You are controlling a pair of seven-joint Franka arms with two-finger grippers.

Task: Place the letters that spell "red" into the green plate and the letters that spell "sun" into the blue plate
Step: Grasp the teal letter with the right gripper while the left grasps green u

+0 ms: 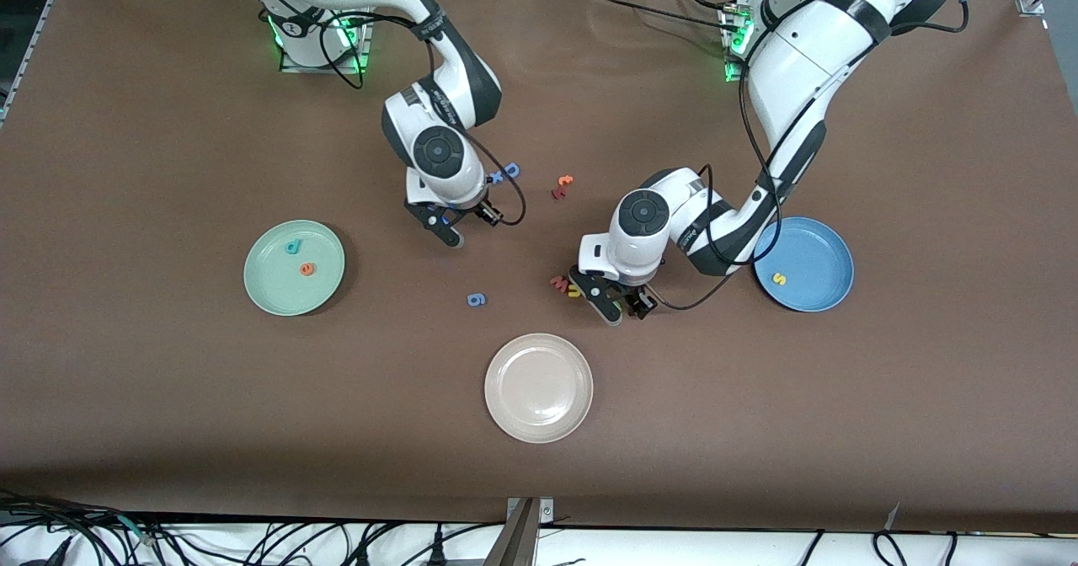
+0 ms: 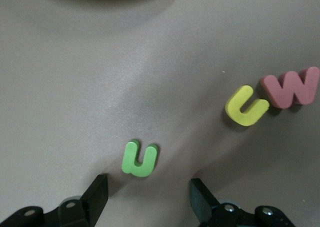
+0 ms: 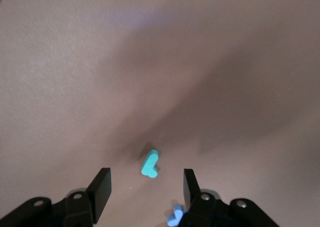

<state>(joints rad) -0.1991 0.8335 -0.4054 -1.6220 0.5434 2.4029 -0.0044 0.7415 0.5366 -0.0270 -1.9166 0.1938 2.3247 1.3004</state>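
The green plate (image 1: 275, 290) holds a teal "d" (image 1: 293, 247) and an orange "e" (image 1: 307, 269). A yellow "s" (image 1: 779, 279) lies in the blue plate (image 1: 815, 246). My right gripper (image 1: 467, 225) (image 3: 146, 189) hangs open low over a teal "r" (image 3: 151, 163), which lies just ahead of its fingertips. The front view hides that "r". My left gripper (image 1: 626, 308) (image 2: 149, 197) is open just over the table, with a green "n" (image 2: 140, 159) lying ahead of its fingertips. A yellow "u" (image 2: 246, 106) (image 1: 574, 291) lies beside it.
A salmon "w" (image 2: 291, 87) (image 1: 559, 282) touches the yellow "u". A beige plate (image 1: 538, 387) sits nearest the front camera. A blue "6" (image 1: 477, 300) lies between the grippers. A blue "D" (image 1: 511, 170), a small blue letter (image 3: 175, 217) and orange-red letters (image 1: 563, 185) lie beside the right gripper.
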